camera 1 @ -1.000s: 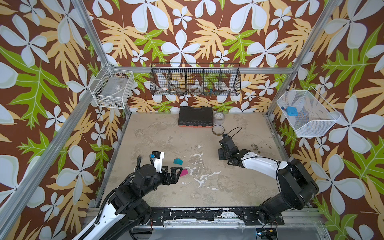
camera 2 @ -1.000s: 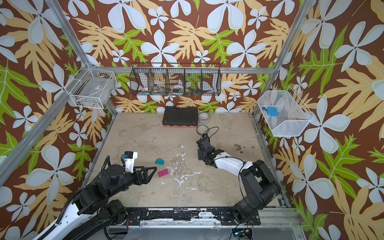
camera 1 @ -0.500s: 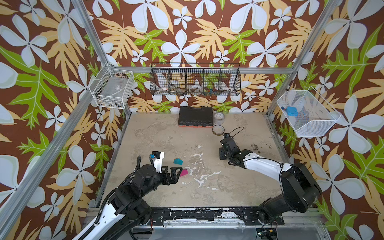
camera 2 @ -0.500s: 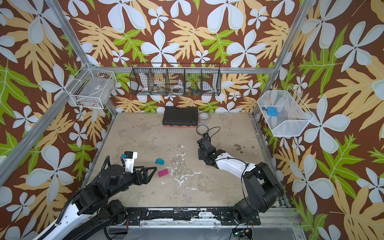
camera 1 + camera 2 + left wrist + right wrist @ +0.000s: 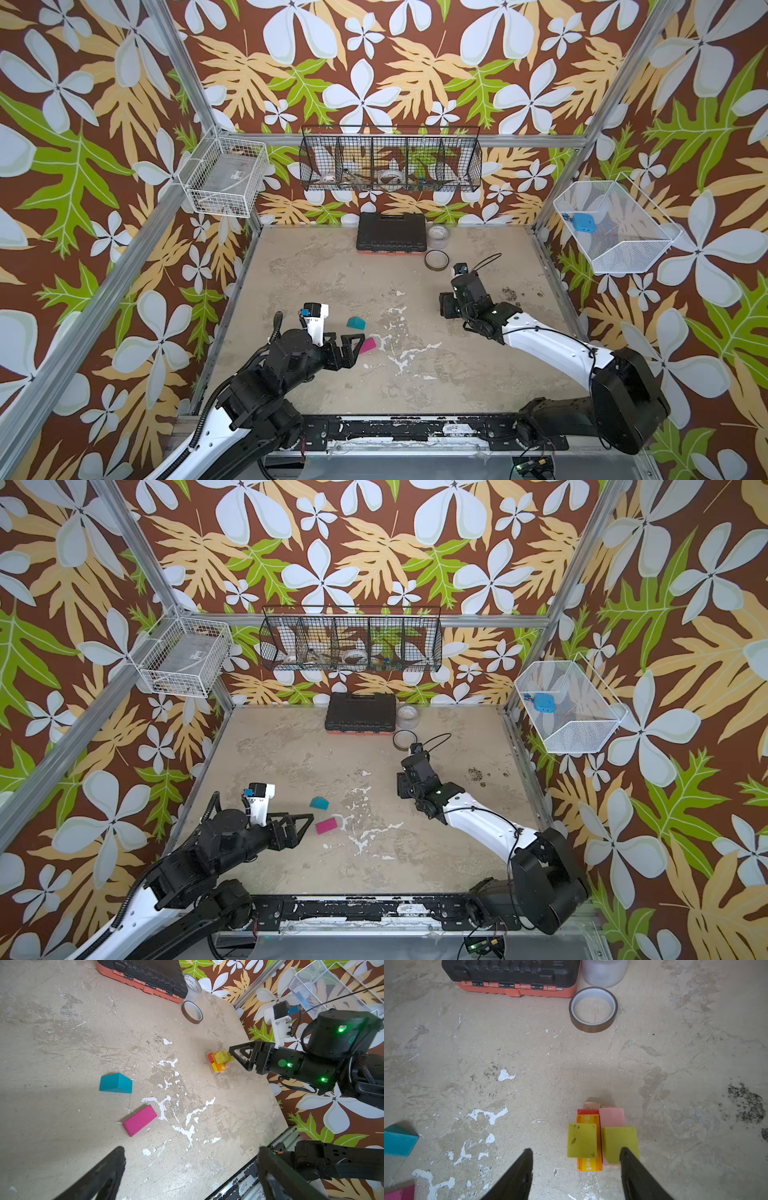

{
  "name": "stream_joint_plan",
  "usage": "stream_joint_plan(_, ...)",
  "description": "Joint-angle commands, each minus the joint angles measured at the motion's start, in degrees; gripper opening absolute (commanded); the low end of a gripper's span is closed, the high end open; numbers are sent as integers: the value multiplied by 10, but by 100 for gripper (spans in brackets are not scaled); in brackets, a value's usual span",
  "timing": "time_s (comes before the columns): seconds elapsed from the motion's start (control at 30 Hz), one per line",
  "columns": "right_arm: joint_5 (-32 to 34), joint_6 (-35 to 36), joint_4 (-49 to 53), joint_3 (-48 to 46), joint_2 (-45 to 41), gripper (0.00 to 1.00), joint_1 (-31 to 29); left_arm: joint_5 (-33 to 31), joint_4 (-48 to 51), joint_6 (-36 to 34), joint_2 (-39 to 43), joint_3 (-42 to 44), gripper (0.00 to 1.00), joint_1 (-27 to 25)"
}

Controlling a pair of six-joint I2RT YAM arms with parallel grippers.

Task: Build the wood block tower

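The tower (image 5: 600, 1136) stands on the worktop (image 5: 675, 1053) right under my right pincer (image 5: 576, 1149). In both top views my own wrist hides it. Through the right wrist camera I read its layers:

- a tan plank (image 5: 592, 1104) at the bottom
- a red block (image 5: 586, 1111) and an orange block (image 5: 588, 1164) with white lettering above that
- a pink block (image 5: 611, 1118) alongside them
- 2 yellow-green cubes (image 5: 582, 1140) side by side on top

The cube nearer the teal piece sits a little skewed. Whether other pieces are buried inside, I cannot tell.

My right pincer hangs over the cubes with its jaws apart, clamped on nothing. 1 tip overlaps a cube in that view, and I cannot tell whether it touches.

I judge the build well past halfway. 2 pieces lie loose on the worktop, well apart from the tower: the teal roof block (image 5: 116, 1083) and the magenta block (image 5: 140, 1120), close to each other but not touching. My left pincer (image 5: 191, 1148) hangs high above the worktop, well away from the magenta block, jaws spread wide and empty.

What is left, as I judge it, is to carry the magenta block across and lay it over the 2 cubes, then cap it with the teal roof block.

Farther out, the brown tape roll (image 5: 593, 1009), the clear tape roll (image 5: 604, 972) and the black case (image 5: 510, 972) sit toward the back wall, and none of them belongs to the build.
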State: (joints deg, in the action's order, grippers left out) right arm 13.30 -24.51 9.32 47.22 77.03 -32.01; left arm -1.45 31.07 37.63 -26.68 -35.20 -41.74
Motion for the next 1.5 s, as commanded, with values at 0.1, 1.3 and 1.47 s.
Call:
stream_joint_plan(0.1, 21, 17, -4, -18, -31, 88, 0, 1, -17, 0, 0, 1, 100, 0)
stream_joint_plan(1.3, 9, 27, -50, -7, 91, 95, 36, 1, -17, 0, 2, 2, 100, 1)
stream_joint_plan(1.47, 3, 27, -55, -5, 104, 91, 40, 1, -18, 0, 2, 3, 100, 1)
